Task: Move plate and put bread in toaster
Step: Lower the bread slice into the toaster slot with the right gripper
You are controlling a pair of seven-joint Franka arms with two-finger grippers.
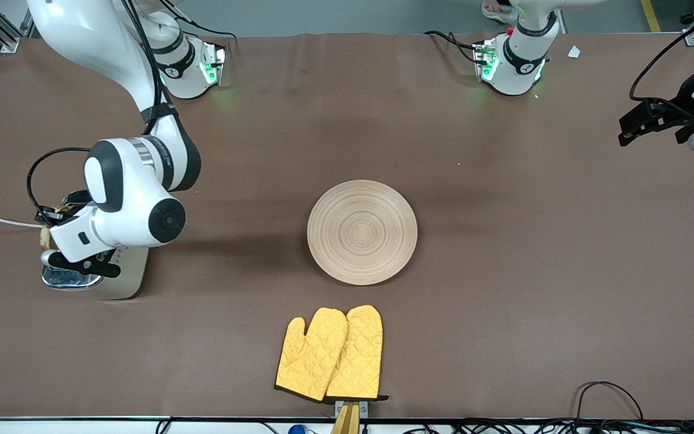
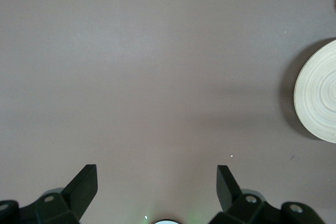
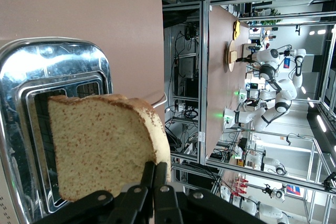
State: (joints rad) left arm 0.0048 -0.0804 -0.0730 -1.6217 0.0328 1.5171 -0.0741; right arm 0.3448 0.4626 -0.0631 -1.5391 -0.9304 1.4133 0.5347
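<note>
Brown speckled bread (image 3: 105, 145) is being pinched at one edge by the closed right hand (image 3: 153, 174), hanging flat-face on just above the toaster (image 3: 55, 85) at the right arm's end of the bench (image 1: 503, 253), so the slice's plane is lining up with the long chrome slots, likely for a straight drop in. The left hand (image 2: 156, 182) is waiting with fingers spread wide and empty over bare bench, while the plate (image 1: 362, 232) is lying flat mid-bench, well apart from the toaster.
</note>
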